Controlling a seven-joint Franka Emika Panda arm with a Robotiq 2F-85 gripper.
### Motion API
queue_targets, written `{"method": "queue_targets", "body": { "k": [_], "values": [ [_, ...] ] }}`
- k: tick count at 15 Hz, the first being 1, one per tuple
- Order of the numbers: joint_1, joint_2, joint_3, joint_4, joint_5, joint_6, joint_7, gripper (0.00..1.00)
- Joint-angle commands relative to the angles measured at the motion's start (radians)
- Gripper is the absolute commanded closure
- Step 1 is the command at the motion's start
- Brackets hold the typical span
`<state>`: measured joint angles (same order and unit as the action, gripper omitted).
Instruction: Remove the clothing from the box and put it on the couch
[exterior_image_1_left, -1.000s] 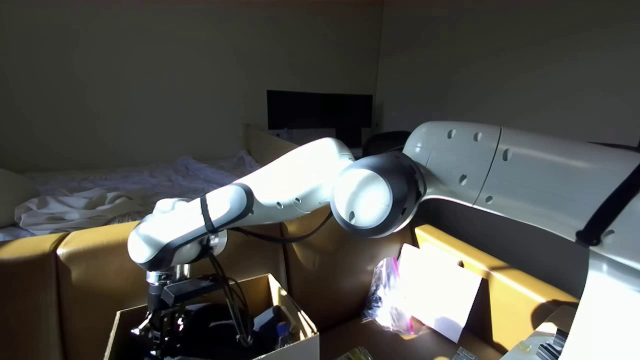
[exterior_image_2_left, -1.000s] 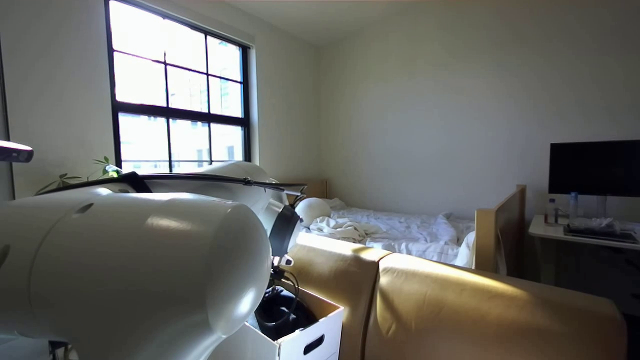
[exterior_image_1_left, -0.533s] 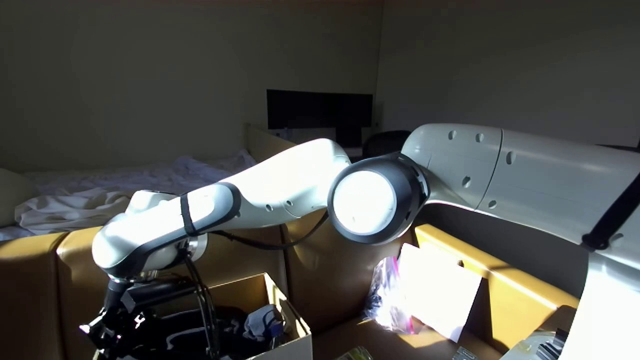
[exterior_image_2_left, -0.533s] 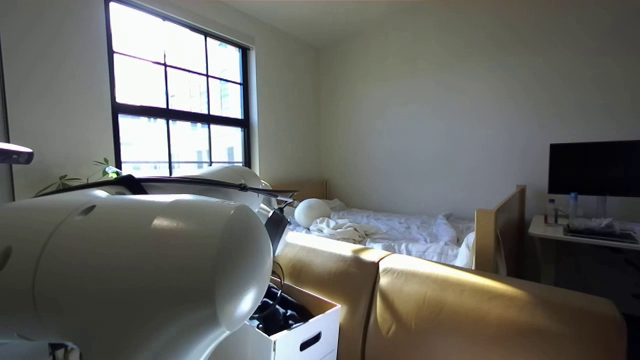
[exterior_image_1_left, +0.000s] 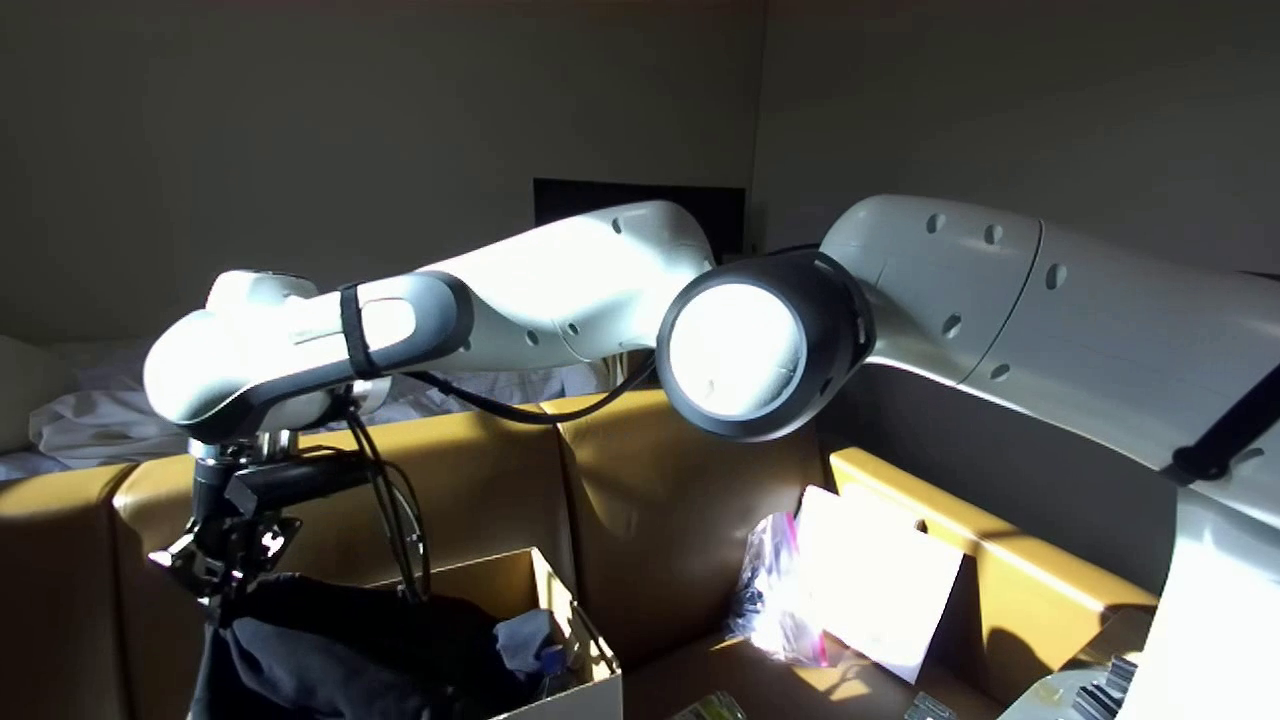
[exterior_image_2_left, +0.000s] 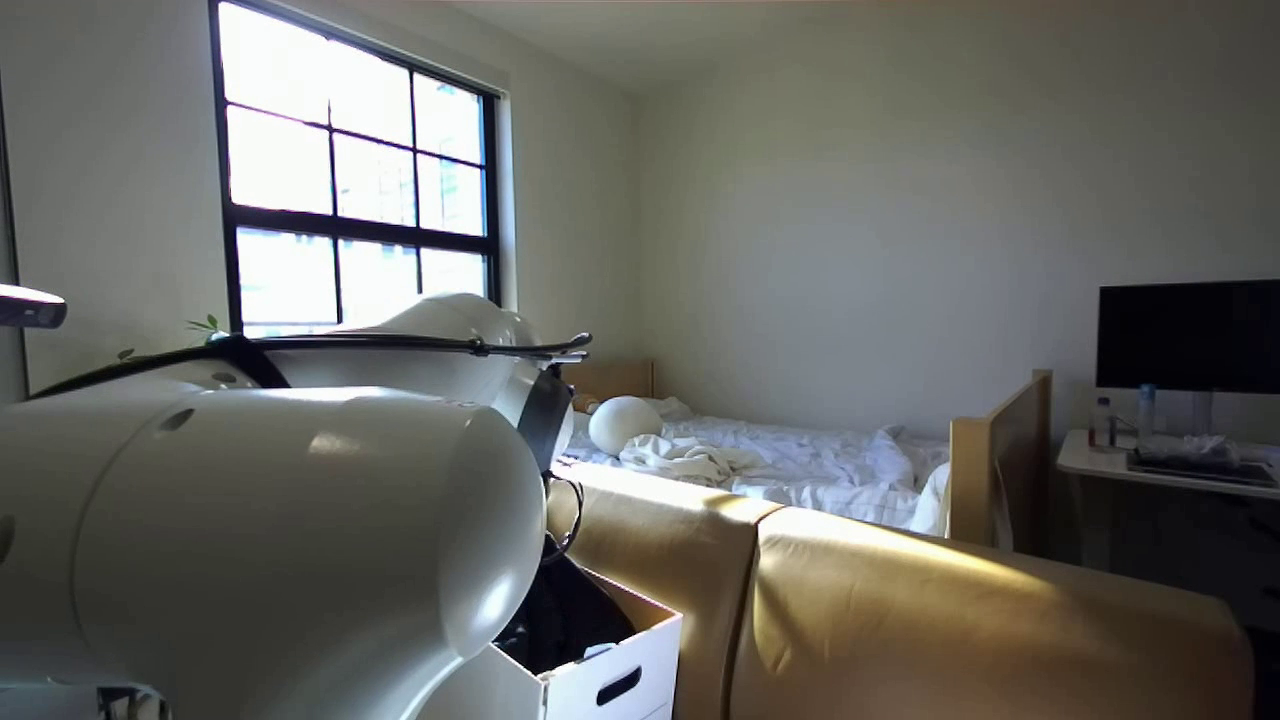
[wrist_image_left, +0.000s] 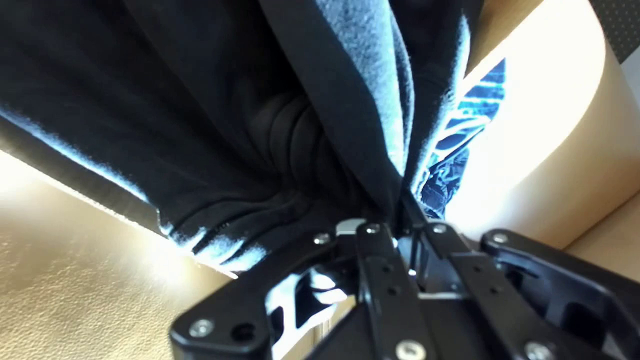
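The Robotiq gripper (wrist_image_left: 407, 220) points downward, its fingers nearly together on a pinched fold of the dark navy garment (exterior_image_1_left: 330, 650) (the grip is clearest in the wrist view). The garment hangs from the fingertips, raised in part above the cardboard box (exterior_image_1_left: 590, 703), much of the rest within its walls; behind the box, in both exterior views, stands the backrest of the mustard-yellow couch (exterior_image_1_left: 690, 520).

Gap between box (exterior_image_1_left: 592, 698) and bag (exterior_image_1_left: 772, 592), couch (exterior_image_1_left: 675, 530) behind
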<state>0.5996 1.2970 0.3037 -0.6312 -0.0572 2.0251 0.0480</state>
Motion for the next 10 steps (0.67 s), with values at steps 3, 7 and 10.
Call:
{"method": "queue_targets", "body": {
  "k": [3, 7, 10],
  "values": [
    [0.111, -0.111, -0.101, 0.061, -0.082, -0.218, 0.23, 0.87],
    [0.21, -0.189, -0.208, 0.2, -0.029, -0.568, 0.417, 0.88],
    [0.225, -0.245, -0.216, 0.27, 0.002, -0.826, 0.48, 0.91]
  ]
}}
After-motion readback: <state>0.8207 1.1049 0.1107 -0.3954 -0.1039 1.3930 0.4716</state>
